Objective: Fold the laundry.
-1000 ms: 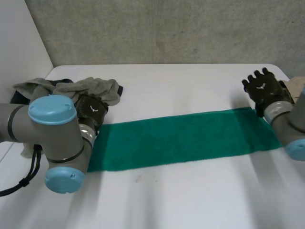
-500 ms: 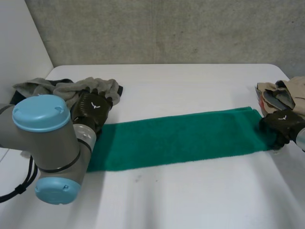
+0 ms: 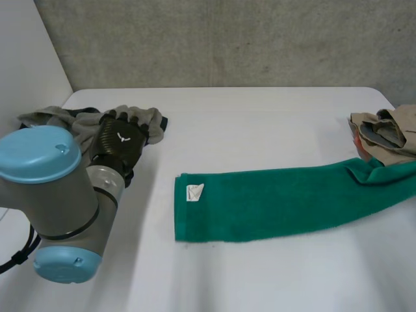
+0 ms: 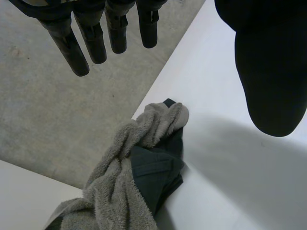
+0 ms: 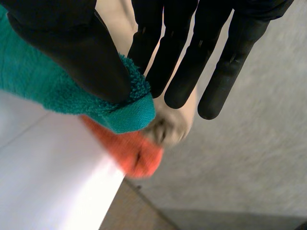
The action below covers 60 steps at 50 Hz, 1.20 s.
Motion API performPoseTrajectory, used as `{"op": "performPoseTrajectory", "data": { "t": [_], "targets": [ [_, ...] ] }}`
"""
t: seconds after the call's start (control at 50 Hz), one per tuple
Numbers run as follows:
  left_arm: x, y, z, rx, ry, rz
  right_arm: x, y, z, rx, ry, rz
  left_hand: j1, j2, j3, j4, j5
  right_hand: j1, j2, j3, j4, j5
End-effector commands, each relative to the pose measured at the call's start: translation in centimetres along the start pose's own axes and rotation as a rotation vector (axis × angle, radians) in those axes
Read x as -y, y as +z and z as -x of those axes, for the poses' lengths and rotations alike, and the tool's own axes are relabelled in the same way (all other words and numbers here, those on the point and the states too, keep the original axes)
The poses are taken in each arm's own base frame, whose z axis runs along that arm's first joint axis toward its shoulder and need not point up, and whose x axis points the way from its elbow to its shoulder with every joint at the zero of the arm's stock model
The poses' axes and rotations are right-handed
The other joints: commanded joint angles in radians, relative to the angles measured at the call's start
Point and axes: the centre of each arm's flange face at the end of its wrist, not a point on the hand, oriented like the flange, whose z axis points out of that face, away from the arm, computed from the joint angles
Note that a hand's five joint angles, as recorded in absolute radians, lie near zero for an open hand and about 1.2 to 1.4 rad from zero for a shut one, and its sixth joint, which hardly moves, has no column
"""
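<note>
Right robot hand (image 5: 72,52) pinches one corner of the towel (image 3: 273,201) lying along the worktop (image 3: 260,117), left robot hand (image 3: 119,142) open beyond the towel's other end; so shallow a pinch may slip under pull.

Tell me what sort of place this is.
Probably a robotics lab bench, not a home: a white table in front of a rough grey concrete wall, a grey robot arm with light-blue caps, and a long green terry towel laid out for folding.

No readable text: the white tag (image 3: 194,192) on the green towel (image 3: 273,201) is too small to make out.
</note>
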Motion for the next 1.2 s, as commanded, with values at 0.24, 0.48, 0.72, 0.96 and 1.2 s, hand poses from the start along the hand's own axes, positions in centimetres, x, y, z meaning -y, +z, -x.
{"op": "performPoseTrajectory", "data": {
  "t": [0.24,0.48,0.72,0.96,1.2],
  "targets": [
    [1.2,-0.9,1.5,0.038,-0.017,-0.035,18.3,-17.0,24.8,0.492,-0.204,-0.84,0.0,-0.005,-0.006,-0.001,-0.006,0.296,0.225,0.211,0.201,0.239],
    [0.7,-1.0,0.8,0.017,-0.012,-0.019,13.4,-20.4,34.2,0.753,-0.279,-0.813,-0.006,-0.011,-0.012,-0.007,-0.012,0.114,0.043,0.029,0.019,0.057],
    [2.2,-1.0,0.8,0.027,-0.02,-0.077,12.8,-14.9,23.4,0.543,0.051,-0.521,-0.006,-0.011,-0.012,-0.007,-0.012,-0.925,-0.997,-1.011,-1.02,-0.982],
    [3.2,-1.8,-1.6,-0.028,-0.01,-0.124,4.9,-13.1,21.9,0.56,-0.023,-0.203,-0.006,-0.011,-0.012,-0.007,-0.012,-0.887,-0.958,-0.972,-0.982,-0.944],
    [3.5,-2.1,-1.6,-0.029,-0.012,-0.135,9.4,-12.2,19.1,0.374,-0.103,-0.409,-0.006,-0.011,-0.012,-0.007,-0.012,0.296,0.225,0.211,0.201,0.239]
  ]
}}
